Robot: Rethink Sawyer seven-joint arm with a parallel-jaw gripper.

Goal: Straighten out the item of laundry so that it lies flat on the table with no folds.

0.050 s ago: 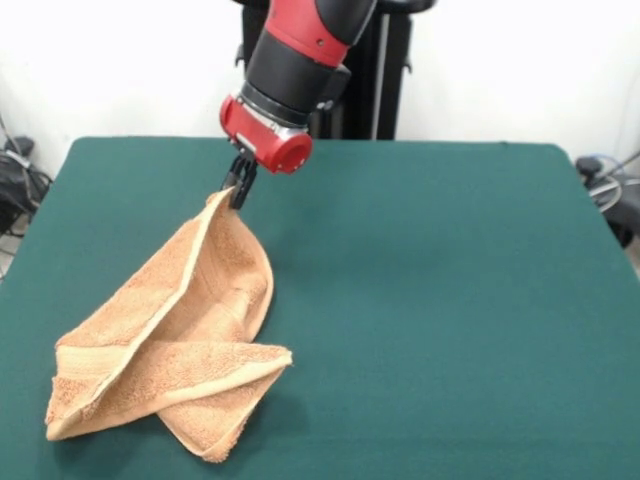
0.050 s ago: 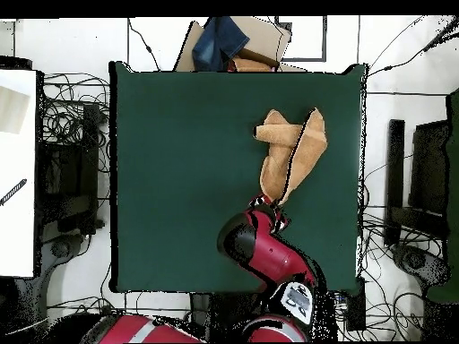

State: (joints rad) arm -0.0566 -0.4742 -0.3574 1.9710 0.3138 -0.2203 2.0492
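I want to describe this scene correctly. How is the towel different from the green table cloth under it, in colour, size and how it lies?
The towel is peach-orange; the table cover is dark green. The towel is small and sits toward one side; the table is far larger. The towel is folded over itself, one corner raised in the gripper; the table cover lies flat and smooth. Both are cloth.

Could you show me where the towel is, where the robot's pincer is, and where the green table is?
towel [image 1: 190, 330]: front view, on its crumpled middle.
gripper [image 1: 240, 192]: front view, at the black tips pinching the towel's raised corner.
table [image 1: 450, 300]: front view, on a bare stretch of the green cover.
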